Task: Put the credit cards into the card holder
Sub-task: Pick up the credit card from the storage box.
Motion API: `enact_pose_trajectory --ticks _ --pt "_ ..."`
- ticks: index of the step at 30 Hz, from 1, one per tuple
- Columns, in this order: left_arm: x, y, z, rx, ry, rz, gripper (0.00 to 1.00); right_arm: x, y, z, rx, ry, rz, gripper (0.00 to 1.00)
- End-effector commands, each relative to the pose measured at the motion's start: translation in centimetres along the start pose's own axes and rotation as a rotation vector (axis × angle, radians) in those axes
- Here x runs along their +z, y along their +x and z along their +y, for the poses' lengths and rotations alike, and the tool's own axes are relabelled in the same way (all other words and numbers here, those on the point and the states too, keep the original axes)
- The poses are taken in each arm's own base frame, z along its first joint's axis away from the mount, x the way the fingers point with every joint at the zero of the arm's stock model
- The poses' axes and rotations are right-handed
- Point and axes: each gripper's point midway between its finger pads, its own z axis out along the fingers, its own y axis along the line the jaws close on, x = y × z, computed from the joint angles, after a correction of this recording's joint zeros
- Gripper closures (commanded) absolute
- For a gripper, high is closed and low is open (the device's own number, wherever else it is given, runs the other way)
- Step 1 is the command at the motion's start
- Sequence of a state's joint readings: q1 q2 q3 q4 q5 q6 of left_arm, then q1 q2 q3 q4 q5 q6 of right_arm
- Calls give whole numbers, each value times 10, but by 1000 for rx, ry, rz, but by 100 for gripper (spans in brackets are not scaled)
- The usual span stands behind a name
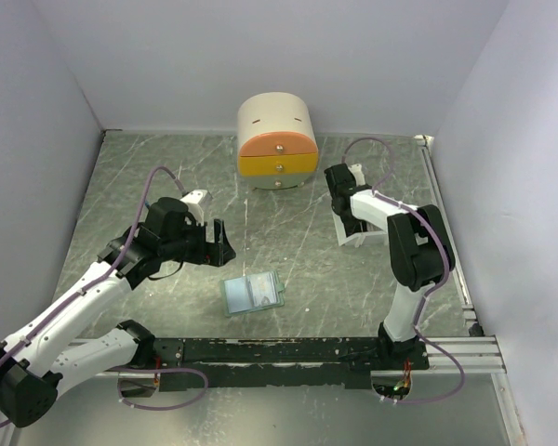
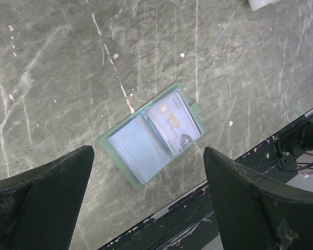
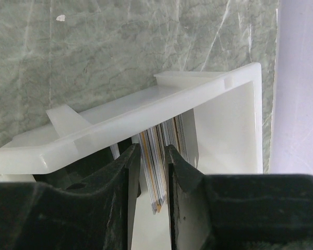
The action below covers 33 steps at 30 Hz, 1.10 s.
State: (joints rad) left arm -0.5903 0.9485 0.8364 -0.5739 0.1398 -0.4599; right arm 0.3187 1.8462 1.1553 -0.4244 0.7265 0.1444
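Grey-green folding card holder point(image 1: 252, 294) with pale blue translucent pockets lies spread open and flat on a green marbled stone table point(image 1: 149, 186). One pale card marked VIP point(image 2: 175, 122) sits inside one of its two pockets; the other pocket looks blank.

Just beyond the card holder and a little to its left, the black left gripper point(image 1: 221, 243) hangs above the table. Its jaws are spread wide, with nothing between them. In the left wrist view the open card holder shows on the table below, between the two fingers.

Far to the right of the card holder and farther back, a white rectangular plastic tray point(image 3: 146, 112) stands on the table. A stack of thin credit cards point(image 3: 157, 151), dark with pale and orange edges, stands on edge inside it. The black right gripper point(image 3: 154, 156) reaches into the tray, one finger over the stack, with cards showing on each side of it. The gap between the jaws is narrow and some of the cards show in it; whether the fingers press the cards cannot be told.

Straight behind the card holder, by the back wall, stands a round cream box with orange and yellow drawers point(image 1: 277, 139).
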Motion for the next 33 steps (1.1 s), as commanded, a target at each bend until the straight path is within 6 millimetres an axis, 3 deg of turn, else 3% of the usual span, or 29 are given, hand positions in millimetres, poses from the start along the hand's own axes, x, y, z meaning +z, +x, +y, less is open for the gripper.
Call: enact_pose_trajectory --ticks 1,11,18,26,33 --pt "0 3 -1 -3 14 5 1 5 -6 -5 -3 32 -1 74" --pt "3 6 -3 -3 27 25 1 -14 -31 -27 32 51 -54 78" --pt "3 6 -3 -6 28 24 1 -9 -24 -17 37 -20 -51 86" --pt "3 6 -3 -6 28 25 1 -7 -21 -7 42 -69 -46 87" --pt "4 7 -3 -6 31 29 1 -30 -37 7 124 -229 -88 83"
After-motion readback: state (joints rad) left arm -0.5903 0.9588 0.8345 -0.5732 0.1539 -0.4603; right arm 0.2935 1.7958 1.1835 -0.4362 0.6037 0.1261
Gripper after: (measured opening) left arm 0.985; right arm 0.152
